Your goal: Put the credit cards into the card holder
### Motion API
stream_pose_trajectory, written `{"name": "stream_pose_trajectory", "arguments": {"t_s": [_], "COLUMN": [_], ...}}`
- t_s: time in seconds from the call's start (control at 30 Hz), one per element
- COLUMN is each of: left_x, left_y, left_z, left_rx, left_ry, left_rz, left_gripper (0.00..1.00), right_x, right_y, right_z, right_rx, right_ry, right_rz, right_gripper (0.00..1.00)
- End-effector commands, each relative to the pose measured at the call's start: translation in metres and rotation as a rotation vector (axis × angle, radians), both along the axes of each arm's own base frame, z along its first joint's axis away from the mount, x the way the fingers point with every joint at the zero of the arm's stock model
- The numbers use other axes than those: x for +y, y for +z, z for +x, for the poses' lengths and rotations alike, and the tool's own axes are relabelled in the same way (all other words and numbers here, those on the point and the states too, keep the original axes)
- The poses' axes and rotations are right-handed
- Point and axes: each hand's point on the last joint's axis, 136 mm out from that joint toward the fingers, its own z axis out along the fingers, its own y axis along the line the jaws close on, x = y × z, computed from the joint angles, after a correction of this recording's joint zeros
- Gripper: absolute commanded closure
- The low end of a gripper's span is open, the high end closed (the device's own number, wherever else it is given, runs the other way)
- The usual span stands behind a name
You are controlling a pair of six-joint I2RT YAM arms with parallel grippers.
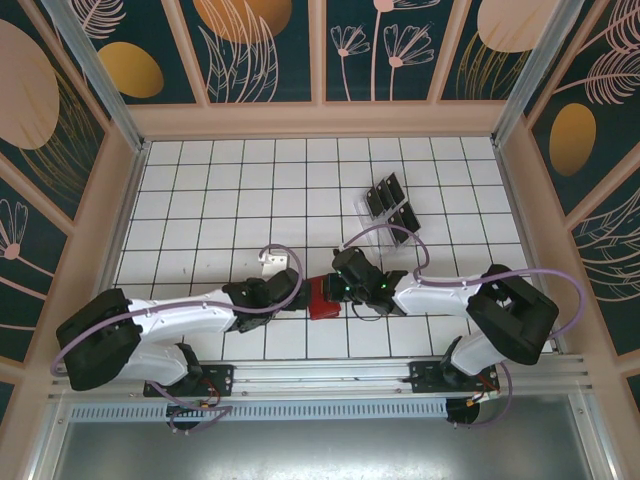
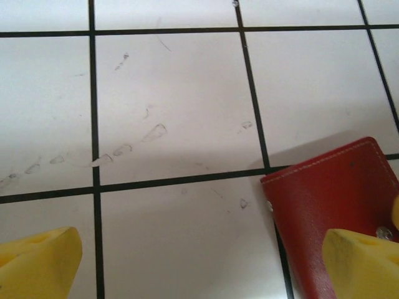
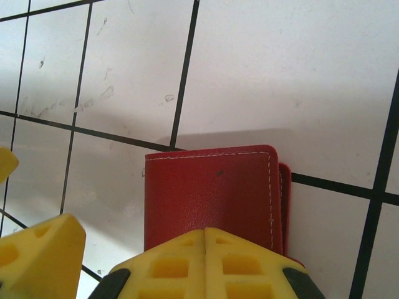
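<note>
The red card holder (image 1: 322, 298) lies closed and flat on the white tiles between both arms. In the right wrist view the card holder (image 3: 206, 193) shows its stitched cover, with the tab edge peeking out at its right side. My right gripper (image 3: 206, 240) is shut, its fingertips pressed together over the holder's near edge. My left gripper (image 2: 199, 271) is open and low over the tiles, with its right finger (image 2: 361, 265) over a corner of the card holder (image 2: 324, 199). The black credit cards (image 1: 392, 205) stand in slots further back.
The clear slotted tray (image 1: 363, 208) holding the cards sits at the back right of the holder. A small white piece (image 1: 275, 261) is fixed to my left wrist. Wooden walls surround the tiled floor.
</note>
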Motion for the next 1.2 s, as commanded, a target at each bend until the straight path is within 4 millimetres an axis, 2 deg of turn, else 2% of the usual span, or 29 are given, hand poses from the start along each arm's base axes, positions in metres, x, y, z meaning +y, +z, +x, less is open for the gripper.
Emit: {"name": "stream_pose_trajectory", "arguments": {"t_s": [0.0, 0.33, 0.77, 1.17], "left_x": [0.004, 0.004, 0.002, 0.002], "left_y": [0.002, -0.002, -0.027, -0.037], "left_z": [0.009, 0.028, 0.022, 0.017], "left_rx": [-0.016, -0.023, 0.030, 0.053], "left_ry": [0.029, 0.025, -0.009, -0.012], "left_rz": [0.040, 0.057, 0.072, 0.055], "left_gripper": [0.01, 0.01, 0.01, 0.02], "right_x": [-0.006, -0.005, 0.004, 0.008], "right_y": [0.007, 0.005, 0.002, -0.003], "right_z": [0.007, 0.009, 0.011, 0.011], "right_rx": [-0.041, -0.053, -0.049, -0.044], "right_ry": [-0.033, -0.036, -0.014, -0.005], "right_rz": [0.000, 0.001, 0.007, -0.002], "right_gripper": [1.00, 1.00, 1.00, 1.00]}}
